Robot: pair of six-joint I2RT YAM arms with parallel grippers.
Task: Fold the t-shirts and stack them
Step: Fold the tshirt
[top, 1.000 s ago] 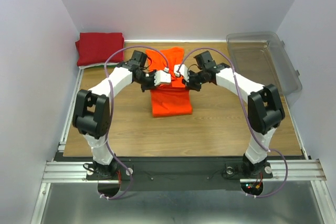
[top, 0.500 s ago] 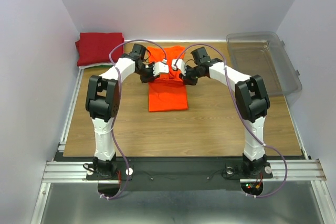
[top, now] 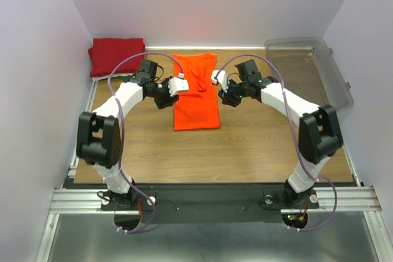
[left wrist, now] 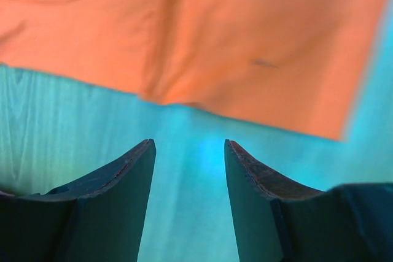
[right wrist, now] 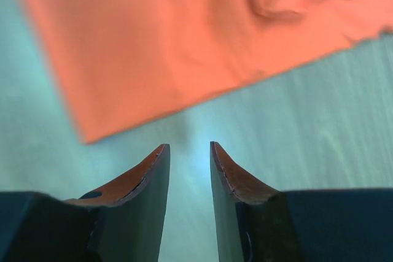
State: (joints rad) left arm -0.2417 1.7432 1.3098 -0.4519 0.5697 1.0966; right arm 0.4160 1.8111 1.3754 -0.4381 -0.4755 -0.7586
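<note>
The bright orange t-shirt (top: 196, 93) lies on the wooden table (top: 258, 145) as a long narrow folded strip, running from the back edge toward the middle. My left gripper (top: 180, 83) hovers just off its left edge, open, with only bare table between the fingers (left wrist: 189, 143). My right gripper (top: 216, 78) is just off the shirt's right edge, open a little less wide and empty (right wrist: 189, 145). Both wrist views show orange cloth (left wrist: 215, 35) (right wrist: 166, 41) ahead of the fingertips, not touching them. A dark red t-shirt (top: 116, 55) lies folded in the back left corner.
A clear plastic bin (top: 310, 72) stands at the back right, partly over the table's edge. White walls close in the back and both sides. The arms' bases sit on the metal rail (top: 209, 200) at the near edge.
Both grippers have opened and let go of the orange shirt. They have drawn apart, left to the left and right to the right. The shirt now lies flat.
</note>
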